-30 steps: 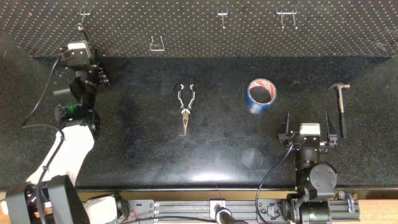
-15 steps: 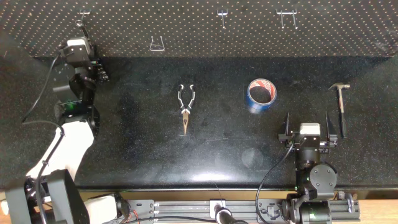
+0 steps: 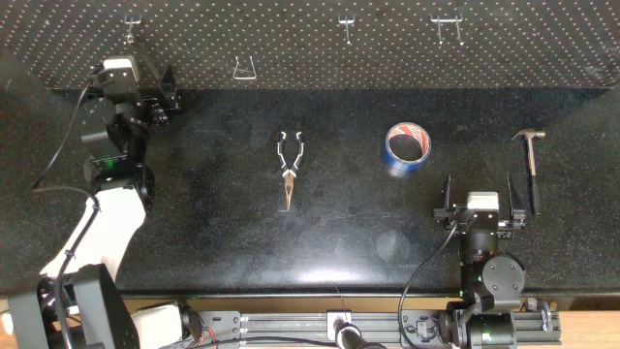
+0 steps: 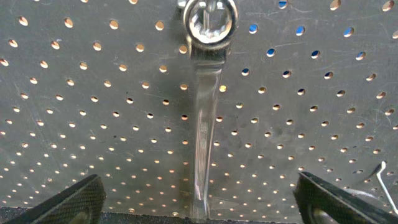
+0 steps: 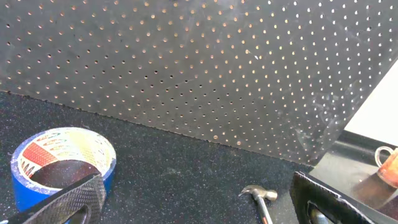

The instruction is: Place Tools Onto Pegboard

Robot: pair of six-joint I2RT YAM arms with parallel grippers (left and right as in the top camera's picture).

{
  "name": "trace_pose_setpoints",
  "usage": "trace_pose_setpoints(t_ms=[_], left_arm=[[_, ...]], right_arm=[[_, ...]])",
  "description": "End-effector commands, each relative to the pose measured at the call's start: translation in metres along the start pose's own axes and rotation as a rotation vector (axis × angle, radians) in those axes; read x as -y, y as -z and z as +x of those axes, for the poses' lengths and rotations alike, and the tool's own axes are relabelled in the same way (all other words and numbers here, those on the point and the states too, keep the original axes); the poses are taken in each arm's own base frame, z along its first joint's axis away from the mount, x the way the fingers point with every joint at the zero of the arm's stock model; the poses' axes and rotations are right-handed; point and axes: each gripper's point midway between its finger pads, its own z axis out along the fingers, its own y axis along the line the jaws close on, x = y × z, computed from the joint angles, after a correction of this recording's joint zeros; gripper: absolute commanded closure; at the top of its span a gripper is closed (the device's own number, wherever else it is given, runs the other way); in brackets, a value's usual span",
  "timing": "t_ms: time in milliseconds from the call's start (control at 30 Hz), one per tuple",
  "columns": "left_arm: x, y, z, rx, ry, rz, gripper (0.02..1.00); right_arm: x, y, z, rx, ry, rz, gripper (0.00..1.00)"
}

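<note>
A silver wrench [image 4: 202, 124] hangs upright on the pegboard [image 4: 93, 93], its ring end over a hook [image 4: 210, 5]. My left gripper [image 4: 200, 202] faces it at the board's far left, open, its fingers wide on either side and not touching the wrench; the same gripper [image 3: 160, 95] sits at the table's back edge. Pliers [image 3: 290, 170] lie mid-table. A blue tape roll [image 3: 407, 143] and a hammer [image 3: 531, 165] lie to the right. My right gripper [image 3: 480, 194] rests open near the front, holding nothing, with the tape roll [image 5: 59, 162] and hammer [image 5: 261, 198] ahead of it.
The pegboard [image 3: 310, 39] stands along the table's far edge, with bare hooks: a wire loop [image 3: 244, 68], a single hook [image 3: 346, 24] and a double hook [image 3: 446, 27]. A cup [image 5: 387, 165] sits beyond the table's right end.
My left gripper has risen slightly toward the pegboard and its fingers have spread apart, leaving the wrench hanging on the hook. The right arm has not moved.
</note>
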Motion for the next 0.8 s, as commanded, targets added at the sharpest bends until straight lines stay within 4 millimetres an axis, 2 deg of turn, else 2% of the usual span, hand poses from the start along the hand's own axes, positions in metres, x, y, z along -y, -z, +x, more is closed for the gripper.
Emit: trace_pose_setpoints(t_ms=[33,233,400,567,733,800], left_arm=[[0.004,-0.004,-0.008,0.017,-0.013,0.016,0.023],[0.004,0.001,-0.017,0.038,-0.017,0.016,0.023],[0.006,0.024,-0.043,0.112,-0.028,0.01,0.023],[0.013,0.061,-0.06,0.127,-0.031,0.01,0.023],[0.02,0.106,-0.112,0.288,-0.056,0.006,0.023],[0.007,0.119,-0.125,0.334,-0.048,-0.079,0.023]], right_arm=[[0.003,0.0,0.004,-0.016,0.011,0.019,0.025],[0.003,0.0,0.004,-0.016,0.011,0.019,0.025],[0.003,0.0,0.004,-0.016,0.01,0.019,0.025],[0.003,0.0,0.004,-0.016,0.011,0.019,0.025],[0.003,0.0,0.004,-0.016,0.011,0.019,0.025],[0.003,0.0,0.004,-0.016,0.011,0.019,0.025]])
